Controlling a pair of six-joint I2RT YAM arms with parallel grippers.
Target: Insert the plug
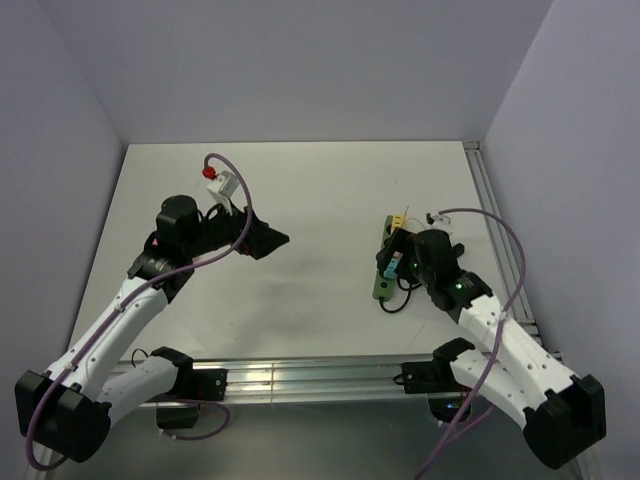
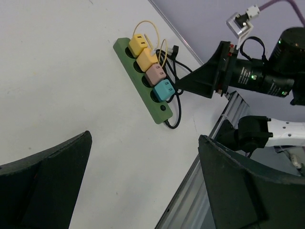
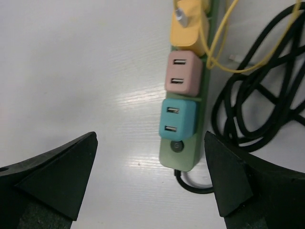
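A plain white table point(image 1: 300, 200) carries a green power strip point(image 3: 178, 157) lying flat on its right half, its long side running away from the near edge, with the strip's black cord point(image 3: 190, 187) in loose coils on the surface just beside it, to its right.

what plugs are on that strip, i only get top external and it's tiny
observer: four in a row on the green power strip: two yellow adapters, a pink adapter, then a teal adapter.
operator: right gripper holding anything
observer: no, the right gripper is open and empty, hanging above the teal adapter.
operator: and the left
observer: the left gripper is open and empty too, well away from the strip.
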